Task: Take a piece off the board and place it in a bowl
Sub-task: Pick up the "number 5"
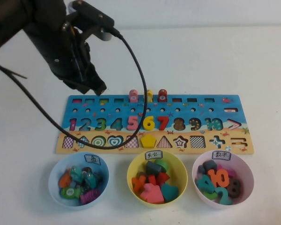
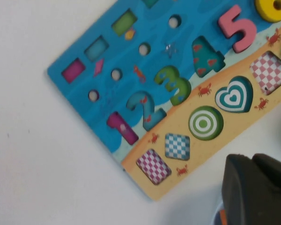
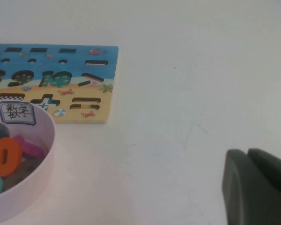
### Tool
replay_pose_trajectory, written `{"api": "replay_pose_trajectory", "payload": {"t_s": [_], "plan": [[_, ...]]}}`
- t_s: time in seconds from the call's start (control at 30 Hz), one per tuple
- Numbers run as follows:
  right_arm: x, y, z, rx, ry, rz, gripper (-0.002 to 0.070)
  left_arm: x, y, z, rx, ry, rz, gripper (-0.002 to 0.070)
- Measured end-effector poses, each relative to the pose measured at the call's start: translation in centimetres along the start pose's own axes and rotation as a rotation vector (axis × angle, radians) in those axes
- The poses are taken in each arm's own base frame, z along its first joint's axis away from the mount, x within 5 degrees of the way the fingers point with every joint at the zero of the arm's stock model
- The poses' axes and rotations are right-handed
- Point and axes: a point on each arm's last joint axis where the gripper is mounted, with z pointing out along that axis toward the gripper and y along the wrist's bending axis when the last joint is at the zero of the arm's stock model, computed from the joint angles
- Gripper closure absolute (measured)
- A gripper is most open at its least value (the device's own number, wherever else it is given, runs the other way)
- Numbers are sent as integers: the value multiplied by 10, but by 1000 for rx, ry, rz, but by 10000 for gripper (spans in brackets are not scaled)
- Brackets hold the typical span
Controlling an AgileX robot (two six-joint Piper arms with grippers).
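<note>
Near the middle of the long wooden puzzle board [image 1: 154, 124] sits the flat pink wooden numeral "5" [image 1: 133, 123], probably light, stiff, best pinched by its edges. Left gripper [image 1: 94, 87] hovers above the board's far left corner, fingers closed, empty. Right gripper [image 3: 257, 187] waits off the board's right edge; it is closed and empty.

Open table beyond the board, bowls crowding the near edge

Left gripper [image 1: 97, 87] hangs closed over the board's [image 1: 234, 104] far-left corner, cable draped across it; right gripper [image 3: 253, 187] sits over bare table [image 1: 201, 56] right of the pink bowl [image 1: 246, 190]; three bowls line the near edge.
</note>
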Motion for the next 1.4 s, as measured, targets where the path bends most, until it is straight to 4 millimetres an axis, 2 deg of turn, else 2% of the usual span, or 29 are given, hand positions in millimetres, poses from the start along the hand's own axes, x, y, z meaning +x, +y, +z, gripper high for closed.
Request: {"api": "replay_pose_trajectory", "payload": {"t_s": [0.13, 0.23, 0.33, 0.4, 0.6, 0.67, 0.97, 1.1, 1.4], "plan": [[0, 0, 0, 0, 0, 0, 694, -12, -1, 12, 21, -3, 212, 680], [0, 0, 0, 0, 0, 0, 694, -14, 0, 19, 26, 5, 437, 678], [0, 0, 0, 0, 0, 0, 694, -15, -1, 25, 36, 12, 592, 643], [0, 0, 0, 0, 0, 0, 694, -15, -1, 28, 42, 16, 635, 585], [0, 0, 0, 0, 0, 0, 694, -20, -2, 37, 45, -11, 655, 354], [0, 0, 0, 0, 0, 0, 694, -21, -2, 39, 42, -15, 656, 321], [0, 0, 0, 0, 0, 0, 694, -24, -2, 42, 42, -36, 654, 298], [0, 0, 0, 0, 0, 0, 694, -27, -9, 48, 108, -68, 645, 298], [0, 0, 0, 0, 0, 0, 694, -33, -24, 66, 197, -102, 879, 298]]}}
